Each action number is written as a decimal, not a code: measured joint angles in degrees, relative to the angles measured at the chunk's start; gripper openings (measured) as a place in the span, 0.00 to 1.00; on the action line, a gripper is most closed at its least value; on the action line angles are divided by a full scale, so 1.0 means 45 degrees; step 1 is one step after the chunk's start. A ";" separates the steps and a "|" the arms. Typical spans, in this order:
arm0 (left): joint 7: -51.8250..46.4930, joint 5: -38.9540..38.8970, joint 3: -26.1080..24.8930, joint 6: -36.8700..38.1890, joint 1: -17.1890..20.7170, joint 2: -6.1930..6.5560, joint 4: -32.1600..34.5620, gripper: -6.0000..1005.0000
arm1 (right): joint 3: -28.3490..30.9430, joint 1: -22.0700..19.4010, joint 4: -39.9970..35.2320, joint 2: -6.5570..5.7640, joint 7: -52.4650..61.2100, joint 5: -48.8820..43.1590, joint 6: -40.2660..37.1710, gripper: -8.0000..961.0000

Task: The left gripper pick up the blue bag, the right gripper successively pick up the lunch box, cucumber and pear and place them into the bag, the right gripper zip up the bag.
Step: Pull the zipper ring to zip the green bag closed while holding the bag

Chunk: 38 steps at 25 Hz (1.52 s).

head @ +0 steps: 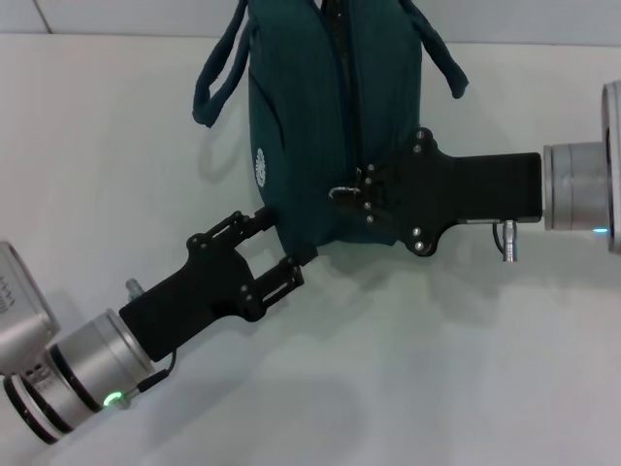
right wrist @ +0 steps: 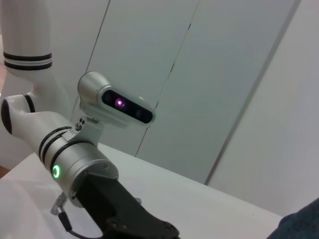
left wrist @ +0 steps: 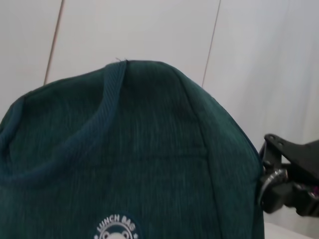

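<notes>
Desk (head: 87, 146): white, carrying a dark teal lunch bag (head: 310, 126) standing at centre back, soft fabric, two strap handles, "LUNCH BAG" print on one side. Left end effector (head: 290, 239): fingers parted wide around the bag's near corner, closing on it. Right end effector (head: 361, 199): at the zipper pull (head: 340, 192); gripping it. Step judged: zipping; pull straight along the track once the bag is braced.
</notes>
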 joint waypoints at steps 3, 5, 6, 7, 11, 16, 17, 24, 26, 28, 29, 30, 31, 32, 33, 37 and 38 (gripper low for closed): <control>-0.0054 -0.0011 0.0001 -0.0021 -0.0161 0.0000 0.0030 0.74 | 0.0010 -0.0101 -0.0029 0.0000 -0.0026 0.0002 -0.0022 0.04; -0.0056 -0.0014 0.0002 -0.0088 -0.0233 0.0000 0.0036 0.72 | 0.0013 -0.0118 -0.0041 0.0000 -0.0033 0.0019 -0.0028 0.04; -0.0056 -0.0018 0.0003 -0.0152 -0.0276 0.0000 0.0043 0.71 | 0.0015 -0.0126 -0.0041 0.0000 -0.0046 0.0060 -0.0028 0.04; -0.0057 -0.0020 0.0003 -0.0213 -0.0330 0.0000 0.0046 0.70 | 0.0017 -0.0129 -0.0035 -0.0001 -0.0078 0.0128 -0.0031 0.04; -0.0059 -0.0023 0.0004 -0.0346 -0.0430 -0.0001 0.0043 0.41 | 0.0013 -0.0211 0.0001 -0.0015 -0.0327 0.0390 -0.0039 0.04; -0.0063 -0.0022 0.0004 -0.0392 -0.0513 0.0007 0.0072 0.23 | 0.0013 -0.0256 0.0009 -0.0033 -0.0360 0.0464 -0.0007 0.04; -0.0063 -0.0022 0.0004 -0.0392 -0.0513 0.0007 0.0072 0.21 | 0.0015 -0.0258 0.0011 -0.0034 -0.0360 0.0466 0.0014 0.04; 0.0051 0.0320 0.0132 -0.0717 -0.0699 0.0034 0.0262 0.11 | 0.0037 -0.0260 0.0348 -0.0014 -0.0888 0.0957 0.0108 0.04; 0.0062 0.0574 0.0132 -0.0780 -0.0818 0.0040 0.0269 0.09 | 0.0036 -0.0247 0.0572 -0.0014 -0.1186 0.1304 0.0138 0.04; 0.0075 0.0759 0.0135 -0.0877 -0.0918 0.0039 0.0272 0.09 | 0.0035 -0.0199 0.0772 -0.0015 -0.1408 0.1577 0.0202 0.04; 0.0075 0.0759 0.0135 -0.0877 -0.0918 0.0039 0.0272 0.08 | 0.0035 -0.0180 0.0841 -0.0015 -0.1509 0.1694 0.0232 0.04; 0.0079 0.0774 0.0135 -0.0916 -0.0934 0.0036 0.0273 0.08 | 0.0035 -0.0177 0.0891 -0.0016 -0.1623 0.1831 0.0250 0.04; 0.0082 0.0787 0.0135 -0.0977 -0.0966 0.0032 0.0272 0.08 | 0.0033 -0.0194 0.0979 -0.0016 -0.1931 0.2175 0.0274 0.04; 0.0083 0.0788 0.0136 -0.1025 -0.1004 0.0031 0.0274 0.08 | 0.0033 -0.0194 0.0979 -0.0016 -0.1931 0.2175 0.0274 0.04; 0.0084 0.0794 0.0136 -0.1078 -0.1025 0.0029 0.0269 0.07 | 0.0033 -0.0217 0.1005 -0.0018 -0.2049 0.2334 0.0279 0.04; 0.0079 0.0916 0.0153 -0.1268 -0.1085 0.0028 0.0226 0.06 | 0.0039 -0.0248 0.1036 -0.0026 -0.2246 0.2745 0.0289 0.04; 0.0080 0.0916 0.0153 -0.1270 -0.1113 0.0028 0.0228 0.06 | 0.0028 -0.0243 0.1076 -0.0025 -0.2242 0.2746 0.0289 0.04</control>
